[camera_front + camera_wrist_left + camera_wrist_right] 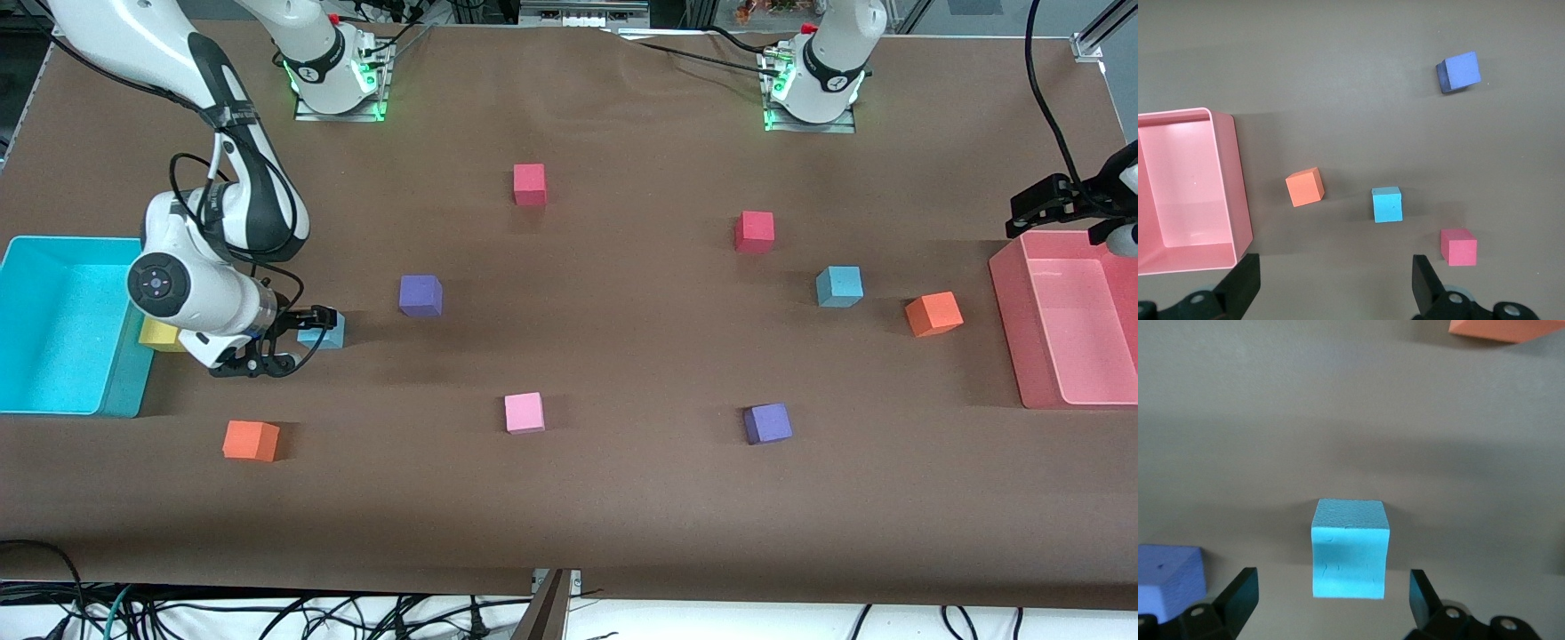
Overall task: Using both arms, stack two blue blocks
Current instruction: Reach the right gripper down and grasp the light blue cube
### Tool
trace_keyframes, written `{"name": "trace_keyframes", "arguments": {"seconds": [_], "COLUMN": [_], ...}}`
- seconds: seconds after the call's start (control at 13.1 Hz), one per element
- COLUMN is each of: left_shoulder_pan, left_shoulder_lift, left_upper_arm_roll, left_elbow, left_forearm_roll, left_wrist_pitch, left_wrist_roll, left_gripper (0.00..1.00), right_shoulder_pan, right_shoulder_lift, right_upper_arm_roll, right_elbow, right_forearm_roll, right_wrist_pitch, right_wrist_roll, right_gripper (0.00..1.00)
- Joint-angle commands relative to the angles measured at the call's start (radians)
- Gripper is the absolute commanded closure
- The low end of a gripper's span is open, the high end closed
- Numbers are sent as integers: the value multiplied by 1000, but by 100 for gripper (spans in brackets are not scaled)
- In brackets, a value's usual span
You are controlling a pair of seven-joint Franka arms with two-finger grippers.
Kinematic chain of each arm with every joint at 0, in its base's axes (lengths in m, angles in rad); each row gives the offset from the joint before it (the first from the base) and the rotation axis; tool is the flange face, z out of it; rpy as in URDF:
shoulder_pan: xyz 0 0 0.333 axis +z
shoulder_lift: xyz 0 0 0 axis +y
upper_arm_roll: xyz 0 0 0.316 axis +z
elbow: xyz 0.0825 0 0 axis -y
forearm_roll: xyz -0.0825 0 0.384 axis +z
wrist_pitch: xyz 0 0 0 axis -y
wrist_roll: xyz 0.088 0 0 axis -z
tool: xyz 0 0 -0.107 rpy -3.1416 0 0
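1. We see a brown table (569, 498) scattered with coloured cubes.
2. Our right gripper (298, 342) hangs spread wide above one blue block (1350, 547), beside the turquoise bin (53, 391).
3. Our left gripper (1331, 283) waits released above the pink bin (1009, 302); the other blue block (839, 286) sits near it.

One block (322, 332) by right hand (293, 340), other block (839, 286) toward left arm's end.
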Motion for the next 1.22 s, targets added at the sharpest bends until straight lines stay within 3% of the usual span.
{"name": "trace_keyframes", "arguments": {"seconds": [0.0, 0.76, 0.84, 0.91, 0.99, 1.14], "left_shoulder_pan": [3, 0, 0, 2, 2, 0], "left_shoulder_lift": [9, 18, 18, 18, 18, 18], "left_upper_arm_roll": [3, -3, -1, -1, -1, -1], "left_elbow": [55, 58, 60, 60, 60, 60], "left_forearm_roll": [22, 19, 19, 19, 21, 19], "left_wrist_pitch": [-20, -20, -20, -20, -20, -20], "left_wrist_roll": [14, 8, 8, 8, 8, 8], "left_gripper": [0, 0, 0, 0, 0, 0], "right_shoulder_pan": [-9, -16, -25, -28, -26, -23], "right_shoulder_lift": [-9, 84, 86, 89, 90, 94], "right_upper_arm_roll": [-6, -7, -7, -7, -7, -6], "right_elbow": [-67, -58, -58, -58, -52, -37], "right_forearm_roll": [12, 16, 16, 15, 15, 18], "right_wrist_pitch": [73, 130, 128, 126, 117, 96], "right_wrist_roll": [8, 8, 4, -7, -45, -52], "right_gripper": [0, 3, 21, 56, 100, 100]}}
